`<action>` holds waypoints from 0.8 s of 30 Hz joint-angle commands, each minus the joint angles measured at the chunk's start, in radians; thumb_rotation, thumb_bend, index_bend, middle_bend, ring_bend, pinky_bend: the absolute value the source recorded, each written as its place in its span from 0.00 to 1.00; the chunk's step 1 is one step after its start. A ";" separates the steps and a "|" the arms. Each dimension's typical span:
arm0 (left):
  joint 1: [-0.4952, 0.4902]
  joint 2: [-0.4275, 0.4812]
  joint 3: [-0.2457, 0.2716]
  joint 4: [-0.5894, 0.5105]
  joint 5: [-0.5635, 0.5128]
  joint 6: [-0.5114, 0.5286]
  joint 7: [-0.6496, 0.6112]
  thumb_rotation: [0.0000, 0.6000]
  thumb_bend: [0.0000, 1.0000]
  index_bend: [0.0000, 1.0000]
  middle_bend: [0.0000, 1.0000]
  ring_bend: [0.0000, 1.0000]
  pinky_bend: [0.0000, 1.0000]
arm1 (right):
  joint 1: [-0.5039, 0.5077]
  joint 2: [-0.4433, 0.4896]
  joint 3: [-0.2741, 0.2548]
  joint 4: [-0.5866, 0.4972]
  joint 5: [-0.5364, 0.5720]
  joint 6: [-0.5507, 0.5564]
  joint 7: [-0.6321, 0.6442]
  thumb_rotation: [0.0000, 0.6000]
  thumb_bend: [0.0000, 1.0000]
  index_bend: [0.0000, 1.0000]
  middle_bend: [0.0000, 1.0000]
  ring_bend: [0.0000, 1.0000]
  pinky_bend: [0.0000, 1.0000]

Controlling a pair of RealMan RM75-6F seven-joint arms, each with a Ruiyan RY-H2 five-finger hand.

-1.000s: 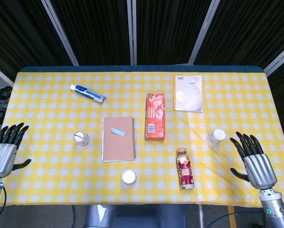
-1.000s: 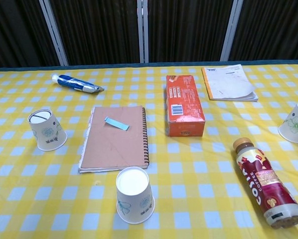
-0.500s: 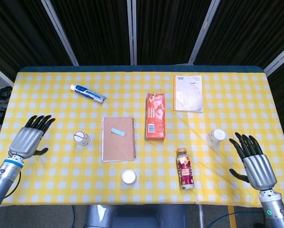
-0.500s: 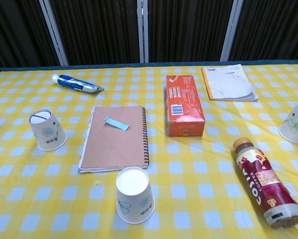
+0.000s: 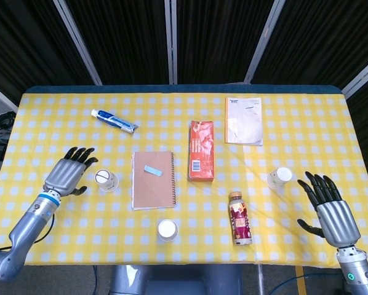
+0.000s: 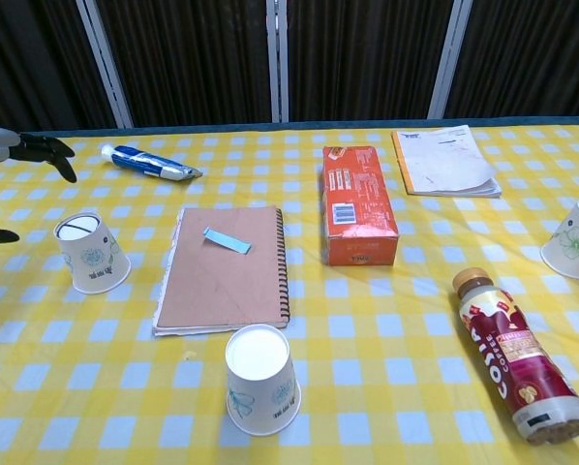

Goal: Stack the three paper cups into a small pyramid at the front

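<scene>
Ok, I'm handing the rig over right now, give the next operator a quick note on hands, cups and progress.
Left hand: open, holding nothing, just left of the left cup.
Right hand: open, holding nothing, right of the right cup.
Front cup: upside down near the front edge, below the notebook.
All three cups stand apart, untouched.
Done: nothing stacked.
Left: bring the left and right cups to the front, build the pyramid.

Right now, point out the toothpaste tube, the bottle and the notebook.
toothpaste tube [image 5: 114, 121], head view, middle of the blue body.
bottle [image 5: 240, 220], head view, on the red label.
notebook [image 6: 227, 269], chest view, bare brown cover.
</scene>
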 commanded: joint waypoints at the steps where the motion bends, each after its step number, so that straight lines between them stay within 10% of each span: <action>1: -0.025 -0.020 0.006 0.008 -0.036 -0.015 0.023 1.00 0.29 0.20 0.00 0.00 0.00 | 0.000 0.001 0.000 0.000 0.000 0.000 0.002 1.00 0.03 0.13 0.00 0.00 0.04; 24: -0.122 -0.129 0.048 0.057 -0.144 0.035 0.087 1.00 0.31 0.44 0.00 0.00 0.00 | 0.000 0.008 0.001 -0.002 0.002 0.000 0.017 1.00 0.03 0.13 0.00 0.00 0.04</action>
